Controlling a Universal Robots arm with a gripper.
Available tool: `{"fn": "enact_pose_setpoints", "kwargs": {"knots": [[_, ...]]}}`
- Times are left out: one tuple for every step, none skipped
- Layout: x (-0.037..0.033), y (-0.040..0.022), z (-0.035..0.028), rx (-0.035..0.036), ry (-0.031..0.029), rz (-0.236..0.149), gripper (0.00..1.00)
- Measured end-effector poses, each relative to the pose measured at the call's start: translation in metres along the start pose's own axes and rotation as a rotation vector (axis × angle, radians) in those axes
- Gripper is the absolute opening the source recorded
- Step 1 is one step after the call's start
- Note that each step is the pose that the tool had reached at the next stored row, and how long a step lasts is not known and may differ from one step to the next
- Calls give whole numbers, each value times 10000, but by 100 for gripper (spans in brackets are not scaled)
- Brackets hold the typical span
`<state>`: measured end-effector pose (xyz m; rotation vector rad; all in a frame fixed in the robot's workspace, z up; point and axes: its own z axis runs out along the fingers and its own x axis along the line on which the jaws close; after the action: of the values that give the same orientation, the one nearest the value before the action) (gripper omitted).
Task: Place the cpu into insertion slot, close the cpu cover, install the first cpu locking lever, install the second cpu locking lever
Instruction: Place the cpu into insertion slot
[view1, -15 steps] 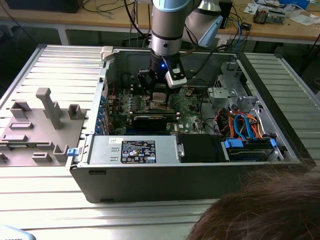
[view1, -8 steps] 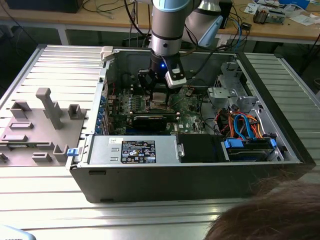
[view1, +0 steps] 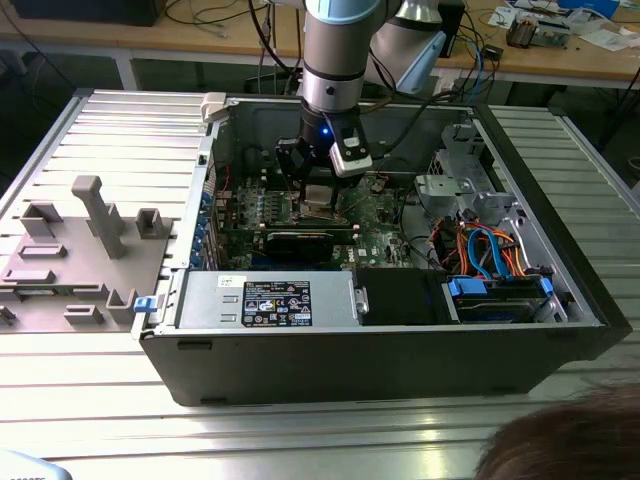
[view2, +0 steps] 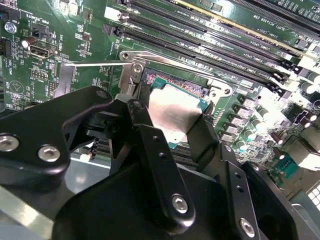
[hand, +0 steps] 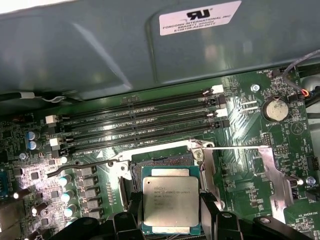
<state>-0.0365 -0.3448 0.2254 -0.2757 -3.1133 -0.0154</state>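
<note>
The fingers (hand: 208, 212) pinch the cpu (hand: 170, 201) by two opposite edges. They hold it flat over the open insertion slot (hand: 162, 161) on the motherboard (hand: 240, 150), beside the memory slots (hand: 150, 117).

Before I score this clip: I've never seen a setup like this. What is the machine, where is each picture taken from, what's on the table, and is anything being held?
It is one robot arm with a gripper at its end. The exterior view looks from off the arm at a metal table carrying an open computer case. A grey holder block lies at that view's left. The arm reaches down into the case. Both wrist views come from cameras riding on the arm and show the green motherboard close up. There the black fingers clamp the cpu, a square metal-topped chip, from two sides at its socket. Nothing covers its top. Whether it is fully seated I cannot tell.
</note>
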Motion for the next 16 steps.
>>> {"fn": "enact_pose_setpoints", "kwargs": {"knots": [[0, 0, 0, 1, -1, 29, 54], [0, 0, 0, 3, -1, 46, 54], [0, 0, 1, 3, -1, 61, 54], [0, 0, 1, 3, -2, 76, 54], [0, 0, 1, 4, -2, 99, 54], [0, 0, 1, 5, -2, 116, 54], [0, 0, 1, 5, -3, 130, 54], [0, 0, 1, 6, -3, 147, 54], [0, 0, 2, 8, -3, 158, 54], [0, 0, 3, 11, -4, 169, 54], [0, 0, 3, 14, -5, 176, 54], [0, 0, 3, 18, -5, 187, 54], [0, 0, 3, 22, -6, 194, 54], [0, 0, 3, 26, -7, 205, 54], [0, 0, 3, 30, -8, 215, 54], [0, 0, 4, 36, -9, 238, 54]]}}
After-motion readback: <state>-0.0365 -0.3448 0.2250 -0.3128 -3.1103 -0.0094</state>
